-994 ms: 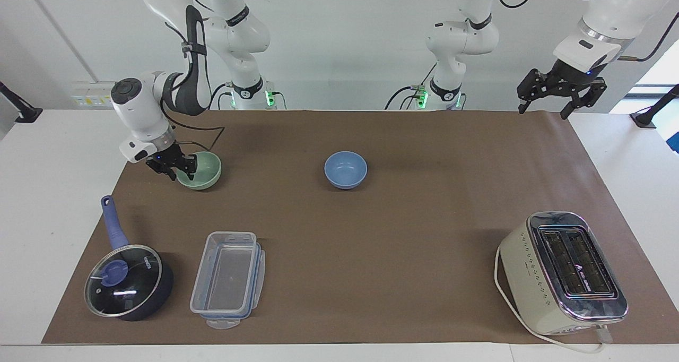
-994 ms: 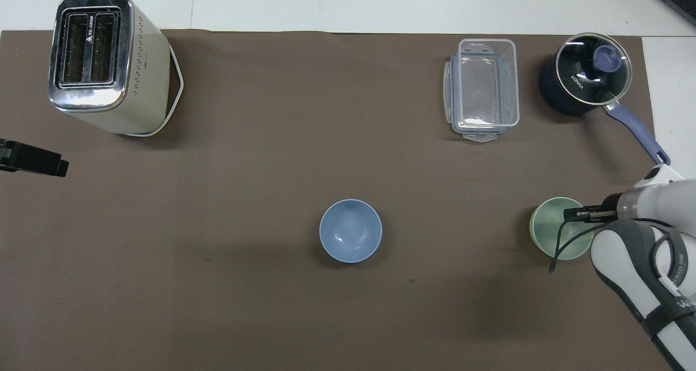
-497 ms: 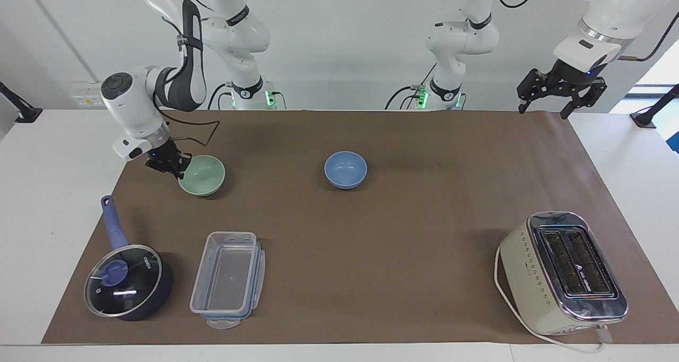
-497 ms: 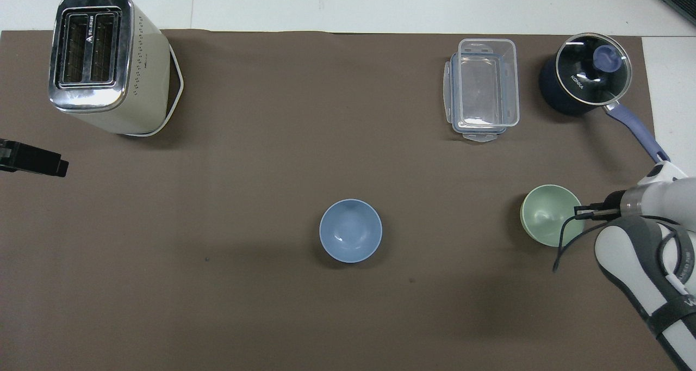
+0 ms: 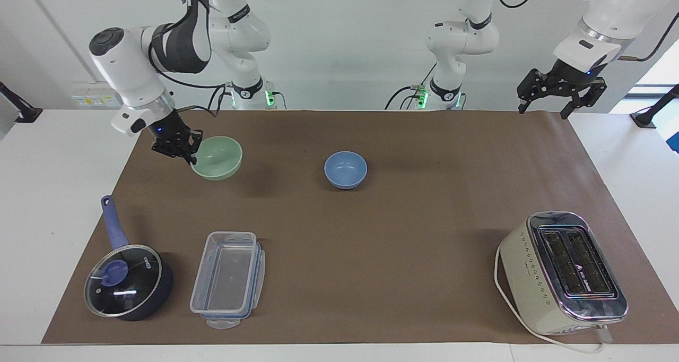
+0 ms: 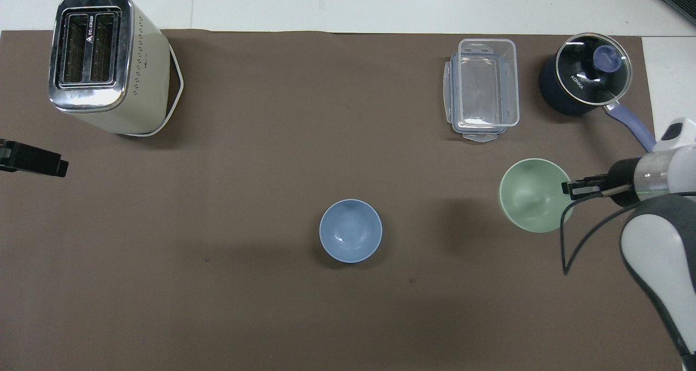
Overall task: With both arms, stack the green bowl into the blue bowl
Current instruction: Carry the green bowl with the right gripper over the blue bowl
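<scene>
The green bowl (image 5: 217, 157) has been lifted off the desk (image 5: 371, 234) since approx. half a sec. ago; before that it sat on the brown mat at the right arm's end. It is now carried clear of the surface, tilted a little, its shadow cast on the mat below. The right end effector (image 5: 186, 151) is clamped on the bowl's rim, on the side toward the right arm's end of the desk; one sec. ago the fingers were only being closed around that rim. In the overhead view the green bowl (image 6: 533, 195) is seen shifted toward the desk's middle vs. its earlier spot.

The blue bowl (image 5: 345, 169) has not been moved: upright, empty, mid-desk, well apart from the green one.

The left end effector (image 5: 562, 94) is held high over the mat's edge at the left arm's end, fingers spread apart, nothing in them; that arm is kept waiting, unchanged.

Meaning for the task: pick-up is judged done, transport begun. A carry toward the blue bowl, or a hand-over to the left arm, is presumably needed next. A rim-only grip may let the bowl swing or slip, so care is called for.
</scene>
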Controlling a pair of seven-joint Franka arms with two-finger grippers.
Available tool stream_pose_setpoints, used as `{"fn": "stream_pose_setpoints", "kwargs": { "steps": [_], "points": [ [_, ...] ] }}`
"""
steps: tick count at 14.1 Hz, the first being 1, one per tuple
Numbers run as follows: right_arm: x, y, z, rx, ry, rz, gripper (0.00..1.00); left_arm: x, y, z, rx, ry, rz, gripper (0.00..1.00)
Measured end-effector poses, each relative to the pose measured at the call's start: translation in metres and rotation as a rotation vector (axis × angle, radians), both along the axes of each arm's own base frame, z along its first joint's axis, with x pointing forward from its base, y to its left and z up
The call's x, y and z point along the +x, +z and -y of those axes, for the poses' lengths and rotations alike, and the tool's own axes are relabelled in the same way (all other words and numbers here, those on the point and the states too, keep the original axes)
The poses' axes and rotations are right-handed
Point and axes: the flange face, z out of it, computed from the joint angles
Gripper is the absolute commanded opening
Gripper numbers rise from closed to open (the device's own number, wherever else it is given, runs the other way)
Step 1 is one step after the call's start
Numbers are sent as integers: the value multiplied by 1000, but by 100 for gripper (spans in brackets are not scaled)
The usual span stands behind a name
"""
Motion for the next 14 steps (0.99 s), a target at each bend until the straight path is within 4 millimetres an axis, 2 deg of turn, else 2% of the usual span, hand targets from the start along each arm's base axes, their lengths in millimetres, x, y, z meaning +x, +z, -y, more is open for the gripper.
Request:
{"fn": "stream_pose_setpoints", "kwargs": {
  "steps": [4, 6, 8, 10, 14],
  "points": [
    [-9, 2, -118, 15, -9, -19, 0, 0, 0, 0, 0, 0, 0, 100],
    [-18, 1, -170, 23, -17, -16, 0, 0, 0, 0, 0, 0, 0, 100],
    [-24, -10, -218, 36, -15, 6, 0, 0, 0, 0, 0, 0, 0, 100],
    [-25, -30, -247, 38, 0, 11, 0, 0, 0, 0, 0, 0, 0, 100],
    [-31, -42, -262, 32, 26, -2, 0, 0, 0, 0, 0, 0, 0, 100]
  ]
}}
